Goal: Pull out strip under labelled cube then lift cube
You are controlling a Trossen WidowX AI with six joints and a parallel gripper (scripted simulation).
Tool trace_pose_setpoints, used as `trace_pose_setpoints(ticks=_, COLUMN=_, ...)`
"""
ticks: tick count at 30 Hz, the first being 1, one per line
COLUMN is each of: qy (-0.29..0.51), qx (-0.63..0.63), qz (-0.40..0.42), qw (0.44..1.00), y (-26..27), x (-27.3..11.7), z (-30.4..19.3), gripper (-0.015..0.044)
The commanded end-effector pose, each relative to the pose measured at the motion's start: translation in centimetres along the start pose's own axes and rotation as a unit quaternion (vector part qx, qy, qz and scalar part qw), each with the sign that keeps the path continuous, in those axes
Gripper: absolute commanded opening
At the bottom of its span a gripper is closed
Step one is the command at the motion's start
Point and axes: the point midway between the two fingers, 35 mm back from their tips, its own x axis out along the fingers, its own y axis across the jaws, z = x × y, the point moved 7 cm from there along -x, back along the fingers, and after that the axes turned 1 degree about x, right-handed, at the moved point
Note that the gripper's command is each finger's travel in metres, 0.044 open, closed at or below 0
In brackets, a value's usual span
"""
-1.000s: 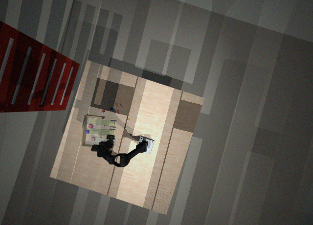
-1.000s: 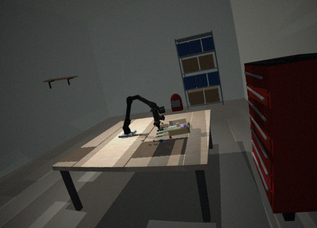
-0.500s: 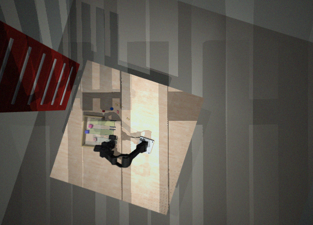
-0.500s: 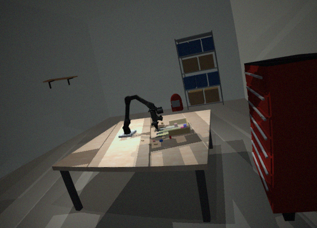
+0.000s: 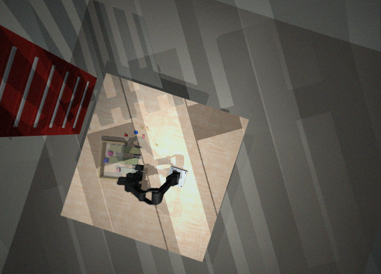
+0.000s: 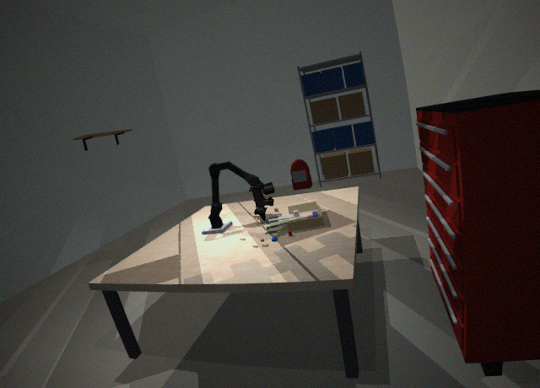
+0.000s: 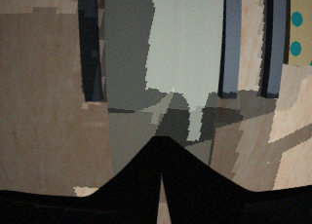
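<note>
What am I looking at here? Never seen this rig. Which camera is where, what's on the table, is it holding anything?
A single black robot arm bolted to a wooden table. One picture looks straight down, one from across the room, one from the wrist, past the fingers. On the table: a shallow tray with strips sticking out and small coloured cubes on them, plus a few loose bits nearby. The gripper is shut, tips together at the near end of a pale grey strip; whether it pinches the strip I can't tell. No cube is held.

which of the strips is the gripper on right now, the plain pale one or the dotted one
The plain pale grey-blue strip: in the wrist view the shut gripper sits at its near end. The tan strip with teal dots lies off at the right edge.
</note>
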Motion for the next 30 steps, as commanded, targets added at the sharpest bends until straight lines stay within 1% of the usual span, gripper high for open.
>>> trace_pose_setpoints(ticks=1, qy=0.016, qx=0.002, qz=-0.002, qw=1.000, y=-0.1, x=0.6, z=-1.2, gripper=0.0000)
trace_pose_setpoints(ticks=30, qy=0.017, qx=0.002, qz=-0.002, qw=1.000, y=-0.3, x=0.5, z=-5.4, gripper=0.0000)
